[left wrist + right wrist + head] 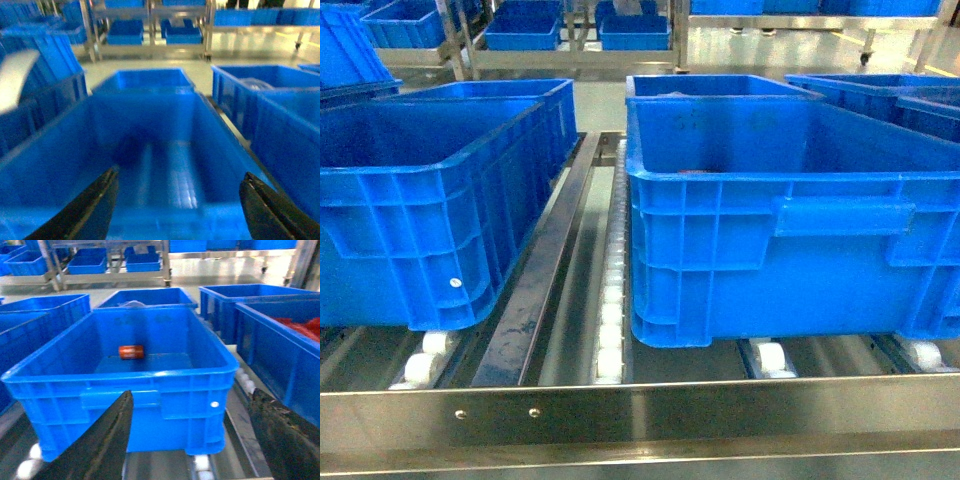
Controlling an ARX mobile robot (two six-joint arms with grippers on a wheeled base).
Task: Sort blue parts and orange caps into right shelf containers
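Both claws stand wide apart and hold nothing. Left claw [177, 210]: its two dark fingers [90, 210] frame the near rim of a blue crate [150, 150] in the left wrist view; that picture is blurred, and no part can be made out inside.

Right claw [192, 440]: its fingers [107, 440] sit on either side of the front wall of another blue crate [125, 390] and do not touch it. One orange cap [131, 351] lies on its side on this crate's floor, toward the back wall and left of centre, apart from every wall.

Edges and room: in the head view two crates stand on a roller shelf [610, 310] behind a steel front rail [640, 415]. An open lane with a dark metal divider [535, 290] and a line of white rollers separates the left crate [410, 230] from the right crate [780, 240].

View differences: the head view shows only the crates' outer walls and upper insides, so the cap is mostly hidden there. The right wrist view shows it clearly, along with red items [302, 327] in a neighbouring crate [280, 350] to the right. No blue part can be seen in any view.
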